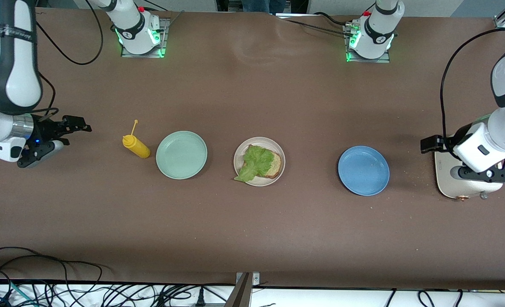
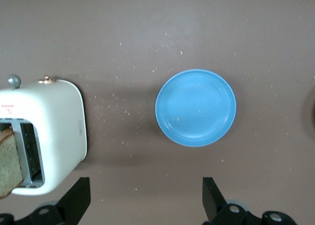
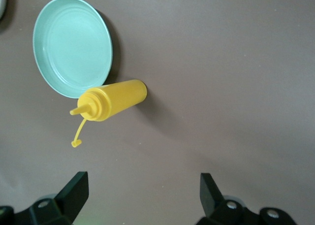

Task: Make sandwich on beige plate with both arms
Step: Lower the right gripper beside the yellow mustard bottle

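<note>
While both arms move, the left hand [image 2: 142, 200] hangs wide open and empty over the toaster [image 1: 463, 181], and the right hand [image 3: 140, 198] gapes empty near the mustard bottle [image 1: 136, 146]; between them, well apart from both, sits the beige plate [image 1: 243, 151] with bread [image 1: 275, 164] and lettuce [image 1: 254, 161].

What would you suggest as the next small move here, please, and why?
Probably lower the left gripper, fingers open, onto the bread slice standing in the toaster. The beige plate holds only one slice under lettuce, so the top slice is missing. The right gripper moves, open, near the mustard bottle.
</note>
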Available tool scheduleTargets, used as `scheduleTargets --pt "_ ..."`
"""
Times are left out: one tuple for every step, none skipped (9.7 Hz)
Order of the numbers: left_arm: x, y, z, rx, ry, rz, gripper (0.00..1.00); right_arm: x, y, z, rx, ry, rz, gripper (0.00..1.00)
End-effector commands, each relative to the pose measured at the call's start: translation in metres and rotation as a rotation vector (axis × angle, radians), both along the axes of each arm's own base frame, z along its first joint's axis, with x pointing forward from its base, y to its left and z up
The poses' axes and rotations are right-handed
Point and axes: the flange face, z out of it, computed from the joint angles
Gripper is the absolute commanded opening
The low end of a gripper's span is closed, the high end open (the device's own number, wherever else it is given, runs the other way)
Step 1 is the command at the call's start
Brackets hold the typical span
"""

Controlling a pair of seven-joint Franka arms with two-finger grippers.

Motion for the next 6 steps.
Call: scheduleTargets --pt "-0.017 -0.002 0.025 -0.018 0.005 -0.006 1.0 0.002 -0.017 -0.026 0.143 -0.053 0.076 1.0" --pt "-0.02 -0.003 0.032 -0.026 -0.005 -0.005 1.0 0.004 -0.026 -0.04 0.224 -0.093 0.098 1.0" --pt "-0.025 -0.004 0.043 -0.029 -0.019 -0.005 1.0 0.004 -0.031 -0.058 0.311 -0.124 0.136 1.0" --pt "-0.028 -0.004 0.054 -0.028 -0.037 -0.005 1.0 0.002 -0.041 -0.082 0.391 -0.153 0.18 1.0" --pt "-0.031 -0.003 0.063 -0.037 -0.05 0.001 1.0 0.001 -0.042 -0.106 0.464 -0.182 0.23 1.0" --pt "-0.034 -0.003 0.071 -0.073 -0.06 0.01 1.0 -0.001 -0.04 -0.125 0.534 -0.21 0.273 1.0"
